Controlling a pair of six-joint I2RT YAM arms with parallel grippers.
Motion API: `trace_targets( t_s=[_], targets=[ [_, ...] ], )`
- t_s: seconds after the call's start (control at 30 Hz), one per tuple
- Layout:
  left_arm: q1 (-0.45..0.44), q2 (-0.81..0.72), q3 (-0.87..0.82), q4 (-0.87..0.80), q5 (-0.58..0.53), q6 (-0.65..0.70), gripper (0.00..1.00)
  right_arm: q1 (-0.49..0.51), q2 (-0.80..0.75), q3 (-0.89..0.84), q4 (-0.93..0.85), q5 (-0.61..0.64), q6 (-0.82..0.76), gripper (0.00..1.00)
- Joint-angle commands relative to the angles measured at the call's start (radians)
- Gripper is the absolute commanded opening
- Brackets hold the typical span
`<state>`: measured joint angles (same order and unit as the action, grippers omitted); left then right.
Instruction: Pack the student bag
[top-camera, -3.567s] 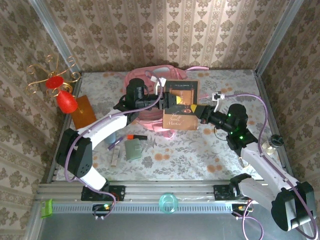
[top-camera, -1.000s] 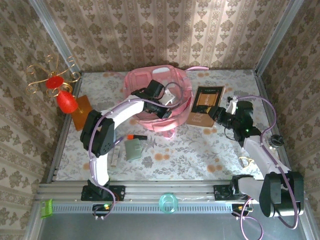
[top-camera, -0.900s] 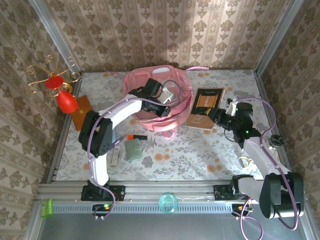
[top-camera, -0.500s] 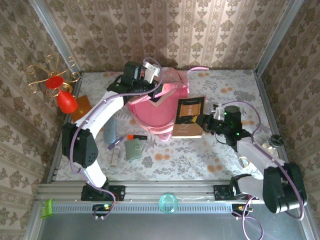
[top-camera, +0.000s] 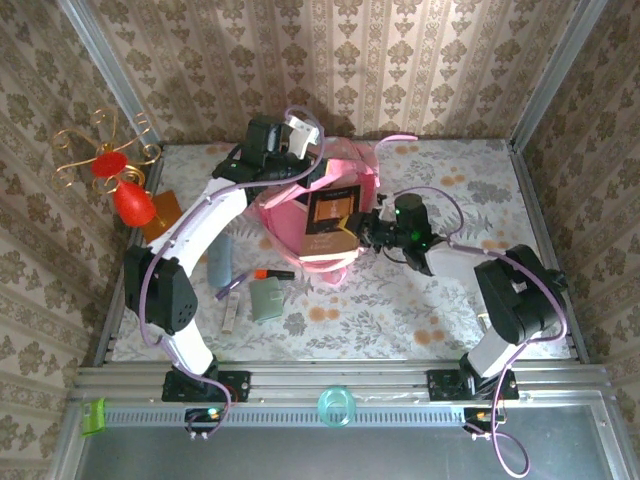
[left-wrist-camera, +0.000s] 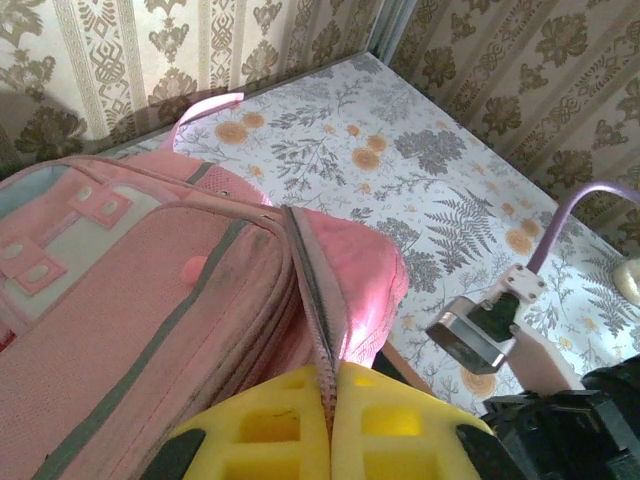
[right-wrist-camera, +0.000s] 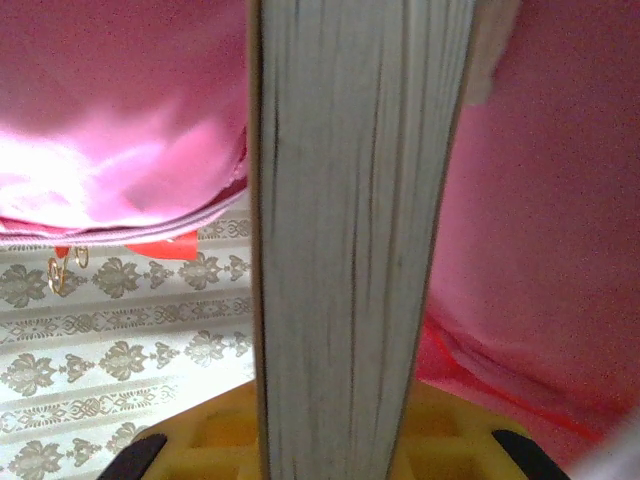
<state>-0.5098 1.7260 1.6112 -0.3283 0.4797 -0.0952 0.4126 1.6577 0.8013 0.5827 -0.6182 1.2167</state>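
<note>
Pinching the zip edge of the pink bag (top-camera: 282, 212) at the back middle of the worktop (top-camera: 420, 300), the left end effector (left-wrist-camera: 329, 400) clamps it, while the right end effector (top-camera: 366, 226) grips a book (top-camera: 330, 218) against it.

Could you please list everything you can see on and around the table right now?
student bag: one, pink, far centre of table
book: one, brown, at the bag's opening
ornament: one, red with gold wire, far left
pad: one, orange-brown, beside the ornament
pouch: one, pale blue, left of the bag
marker: one, orange, in front of the bag
wallet: one, grey-green, near the marker
left gripper: one, yellow, shut on the student bag's zip edge
right gripper: one, yellow, shut on the book
</note>
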Motion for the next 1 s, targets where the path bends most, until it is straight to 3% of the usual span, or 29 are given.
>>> trace_targets(
  t_s=[0.0, 0.17, 0.33, 0.47, 0.7, 0.87, 0.97],
  targets=[
    [-0.010, -0.004, 0.062, 0.051, 0.049, -0.015, 0.00, 0.030, 0.041, 0.078, 0.091, 0.062, 0.031, 0.00],
    [-0.010, -0.012, 0.042, 0.059, 0.057, -0.020, 0.00, 0.034, 0.123, 0.138, 0.118, 0.276, 0.093, 0.00],
    [-0.010, -0.020, 0.035, 0.060, 0.059, -0.020, 0.00, 0.034, 0.220, 0.206, 0.009, 0.507, 0.205, 0.00],
    [-0.010, -0.021, 0.030, 0.064, 0.063, -0.018, 0.00, 0.043, 0.247, 0.186, 0.004, 0.573, 0.245, 0.00],
    [-0.010, -0.013, 0.029, 0.078, 0.089, -0.026, 0.00, 0.061, 0.305, 0.329, 0.059, 0.530, 0.116, 0.00],
    [-0.010, -0.013, 0.030, 0.085, 0.092, -0.034, 0.00, 0.085, 0.391, 0.435, 0.037, 0.649, 0.148, 0.01],
    [-0.010, -0.012, 0.042, 0.086, 0.094, -0.043, 0.00, 0.098, 0.452, 0.510, -0.004, 0.744, 0.145, 0.07]
  ],
)
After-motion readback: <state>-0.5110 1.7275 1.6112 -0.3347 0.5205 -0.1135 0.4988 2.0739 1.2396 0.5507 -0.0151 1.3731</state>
